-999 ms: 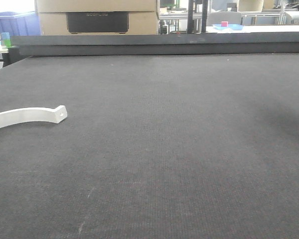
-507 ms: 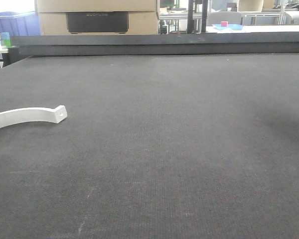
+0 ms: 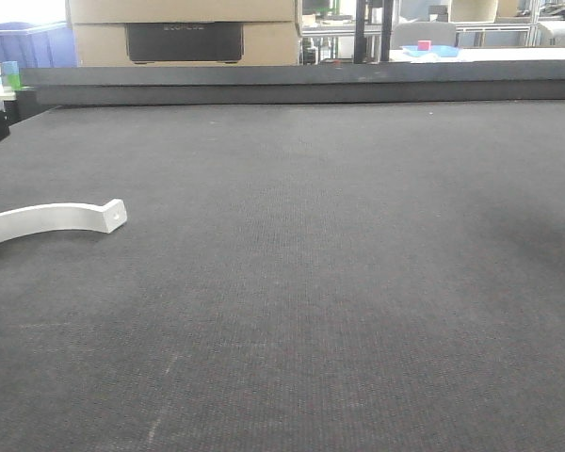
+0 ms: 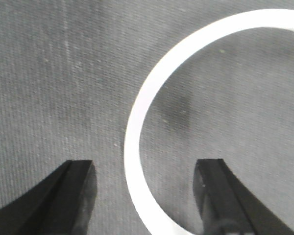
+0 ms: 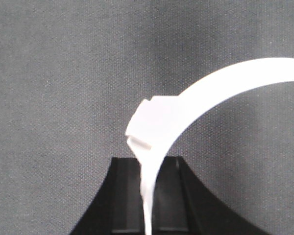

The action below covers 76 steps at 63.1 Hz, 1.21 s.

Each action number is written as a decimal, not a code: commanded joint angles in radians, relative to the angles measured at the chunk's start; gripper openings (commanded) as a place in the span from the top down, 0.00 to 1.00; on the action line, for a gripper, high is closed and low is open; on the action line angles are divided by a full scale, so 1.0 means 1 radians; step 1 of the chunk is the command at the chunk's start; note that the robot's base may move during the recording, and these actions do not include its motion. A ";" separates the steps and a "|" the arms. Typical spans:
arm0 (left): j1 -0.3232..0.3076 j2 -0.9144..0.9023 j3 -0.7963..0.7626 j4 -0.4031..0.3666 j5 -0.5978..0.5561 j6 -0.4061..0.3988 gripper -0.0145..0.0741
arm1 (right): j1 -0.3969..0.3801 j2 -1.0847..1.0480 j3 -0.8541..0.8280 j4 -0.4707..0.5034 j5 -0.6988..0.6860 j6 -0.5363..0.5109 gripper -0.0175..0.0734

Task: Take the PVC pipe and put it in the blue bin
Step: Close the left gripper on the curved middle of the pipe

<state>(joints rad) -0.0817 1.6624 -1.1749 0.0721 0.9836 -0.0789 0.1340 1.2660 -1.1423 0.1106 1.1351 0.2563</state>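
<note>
Left gripper (image 4: 146, 169) hung spread wide, straddling the pipe (image 3: 52, 218), a smooth white arc flat on the woven mat (image 3: 339, 282) at nine o'clock. Right gripper (image 5: 148, 169) pinched a second pipe (image 5: 225, 83).

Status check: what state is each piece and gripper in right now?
PVC pipe: lying flat on the mat, ungripped.
Left gripper: open, jaws either side of the pipe's arc.
Right gripper: shut on a second white curved piece.

White PVC pipe (image 3: 47, 217), arc-shaped (lying flat)
</note>
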 commanded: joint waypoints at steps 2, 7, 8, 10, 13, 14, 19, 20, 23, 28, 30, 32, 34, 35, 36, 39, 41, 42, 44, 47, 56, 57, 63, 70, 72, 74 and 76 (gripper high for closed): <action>-0.004 0.022 0.009 0.007 -0.012 -0.011 0.48 | 0.000 -0.009 -0.003 -0.003 0.000 -0.005 0.99; -0.004 0.044 0.009 0.007 -0.014 -0.011 0.48 | 0.000 -0.009 0.002 -0.003 -0.004 -0.005 0.99; -0.004 0.050 0.009 0.007 -0.014 -0.011 0.48 | 0.000 -0.009 0.004 -0.003 -0.006 -0.005 0.99; -0.004 0.055 0.009 0.007 -0.016 -0.011 0.48 | 0.000 -0.009 0.008 -0.003 -0.008 -0.005 0.99; -0.002 0.066 0.009 0.007 -0.014 -0.011 0.48 | 0.000 -0.009 0.017 -0.003 -0.013 -0.005 0.99; -0.002 0.066 0.009 0.007 -0.012 -0.011 0.48 | 0.000 -0.009 0.019 -0.003 -0.012 -0.005 0.99; 0.000 0.070 0.009 0.007 -0.020 -0.011 0.48 | 0.000 -0.009 0.031 -0.003 -0.015 -0.005 0.99; 0.000 0.070 0.009 0.007 -0.025 -0.011 0.48 | 0.000 -0.009 0.037 -0.003 -0.015 -0.005 0.99; 0.002 0.070 0.009 0.005 -0.036 -0.012 0.48 | 0.000 -0.009 0.041 -0.003 -0.017 -0.005 0.99; 0.002 0.070 0.009 0.003 -0.045 -0.012 0.48 | 0.000 -0.009 0.041 -0.003 -0.017 -0.005 0.99; 0.002 0.070 0.009 0.003 -0.045 -0.012 0.48 | 0.000 -0.009 0.041 -0.003 -0.017 -0.005 0.99; 0.002 0.070 0.009 0.003 -0.045 -0.012 0.48 | 0.000 -0.009 0.041 -0.001 -0.019 -0.005 0.99; 0.002 0.070 0.009 0.003 -0.045 -0.012 0.48 | 0.000 -0.009 0.041 -0.001 -0.019 -0.005 0.99; 0.002 0.070 0.009 0.003 -0.045 -0.014 0.48 | 0.000 -0.009 0.041 0.001 -0.022 -0.005 0.99; 0.002 0.070 0.009 0.003 -0.045 -0.016 0.48 | 0.000 -0.009 0.041 0.001 -0.022 -0.005 0.99; 0.002 0.070 0.013 0.003 -0.054 -0.020 0.48 | 0.000 -0.009 0.041 0.006 -0.029 -0.005 0.99; 0.002 0.070 0.016 0.003 -0.059 -0.020 0.48 | 0.000 -0.009 0.041 0.008 -0.033 -0.005 0.99; 0.002 0.070 0.018 0.003 -0.060 -0.020 0.48 | 0.000 -0.009 0.041 0.010 -0.033 -0.005 0.99; 0.002 0.072 0.020 0.003 -0.061 -0.020 0.48 | 0.000 -0.009 0.041 0.009 -0.035 -0.005 0.99; 0.002 0.076 0.023 0.003 -0.061 -0.020 0.48 | 0.000 -0.009 0.041 0.011 -0.035 -0.005 0.99; 0.002 0.092 0.025 0.003 -0.057 -0.033 0.48 | 0.000 -0.009 0.041 0.011 -0.035 -0.005 0.99; 0.002 0.094 0.025 0.003 -0.057 -0.033 0.48 | 0.000 -0.009 0.041 0.011 -0.035 -0.005 0.99; 0.006 0.106 0.025 -0.013 -0.050 -0.035 0.48 | 0.000 -0.009 0.041 0.013 -0.033 -0.005 0.99; 0.006 0.110 0.025 -0.020 -0.042 -0.035 0.48 | 0.000 -0.009 0.041 0.013 -0.031 -0.005 0.99; 0.006 0.110 0.025 -0.020 -0.037 -0.037 0.49 | 0.000 -0.009 0.041 0.013 -0.031 -0.005 0.99; 0.006 0.110 0.025 -0.020 -0.031 -0.037 0.50 | 0.000 -0.009 0.041 0.013 -0.031 -0.005 0.99; 0.006 0.110 0.025 -0.020 -0.029 -0.037 0.52 | 0.000 -0.009 0.041 0.015 -0.031 -0.005 0.99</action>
<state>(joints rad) -0.0781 1.7595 -1.1518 0.0554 0.9391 -0.1057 0.1340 1.2660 -1.1019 0.1243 1.1103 0.2563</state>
